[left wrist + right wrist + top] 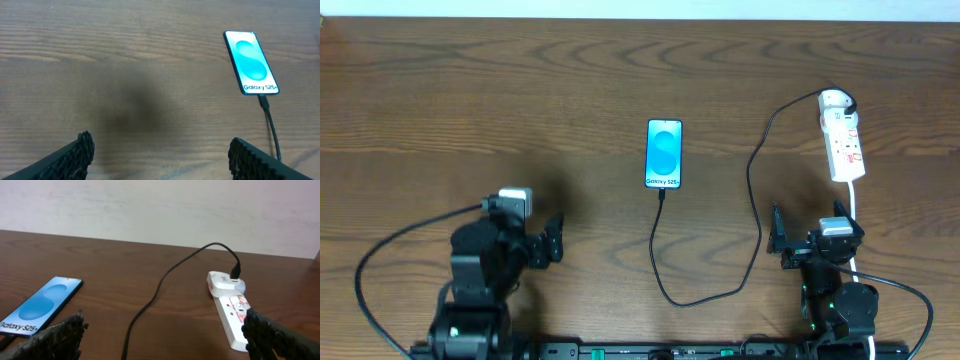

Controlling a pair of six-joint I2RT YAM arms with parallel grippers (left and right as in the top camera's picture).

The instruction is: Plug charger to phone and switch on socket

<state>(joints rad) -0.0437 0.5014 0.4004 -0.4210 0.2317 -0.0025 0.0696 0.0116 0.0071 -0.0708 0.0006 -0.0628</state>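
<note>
dark brown wood-grain table (470, 100) fills the lower part of every view. a slim rectangular phone (664, 153) with a bright cyan screen lies flat, screen up, at the centre of the overhead frame. a thin black charger cable (270, 125) meets the phone's lower edge. its small connector looks seated in the port, though the join is too small to be sure. the cable loops toward the bottom of the frame, climbs the right side and ends in a black plug (236, 272) at the rounded end of a narrow white socket strip (235, 312) with red switch marks, in the upper right. whether the switch is on cannot be told. the left gripper (161, 141) hovers at the lower left with its fingers spread wide and nothing between them. the right gripper (164, 320) sits at the lower right, near the strip's lower end, equally wide and empty. pressing the switch seems to be the step left, and the right arm is the closer one. a wide finger could hook the cable on the way and tug the connector out of the phone. a slanted push could slide or tip the light strip instead of rocking the switch. the thick white cord (856, 205) running beside that arm could also catch and drag the strip.
</note>
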